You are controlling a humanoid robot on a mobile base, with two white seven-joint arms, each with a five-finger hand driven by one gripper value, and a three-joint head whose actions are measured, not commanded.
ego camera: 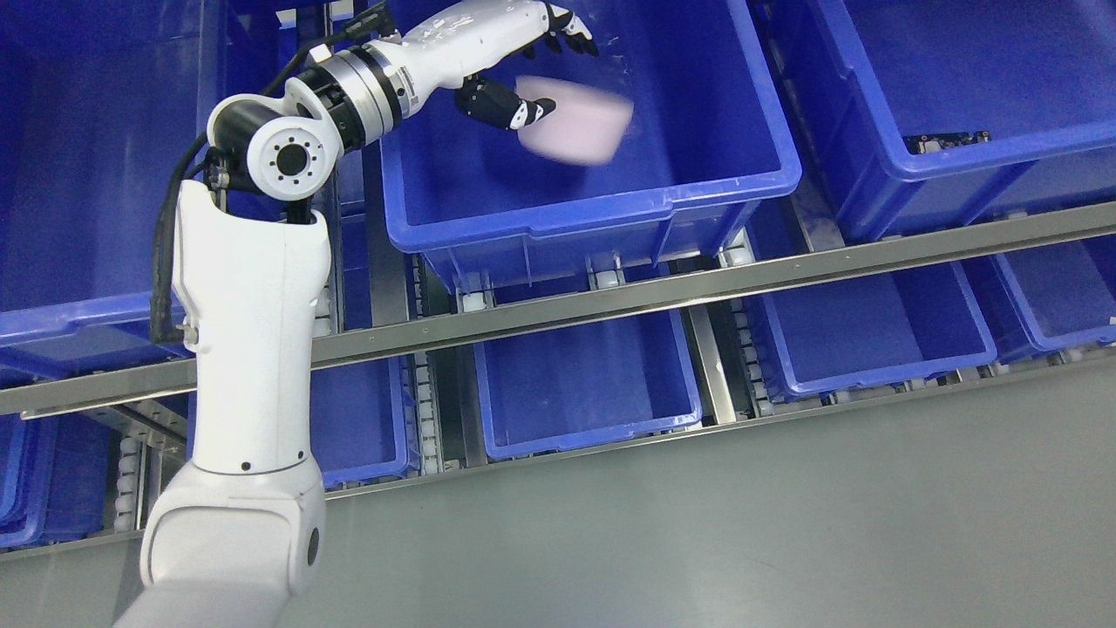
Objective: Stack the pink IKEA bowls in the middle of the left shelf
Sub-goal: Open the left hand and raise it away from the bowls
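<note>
My left arm comes up from the lower left and reaches into a blue bin (593, 205) on the upper shelf level. Its hand (558, 74) is inside the bin with the fingers (571, 35) and the thumb (514, 112) pointing right. A pink bowl (580, 126) sits tilted just below the hand, motion-blurred, its left edge by the thumb tip. The fingers are not closed around it. The right arm does not show.
More blue bins stand left (78, 218) and right (959, 96) on the same level; the right one holds a small circuit board (946, 139). Further blue bins (584, 392) sit on the lower level behind a metal rail (697, 292). Grey floor fills the lower right.
</note>
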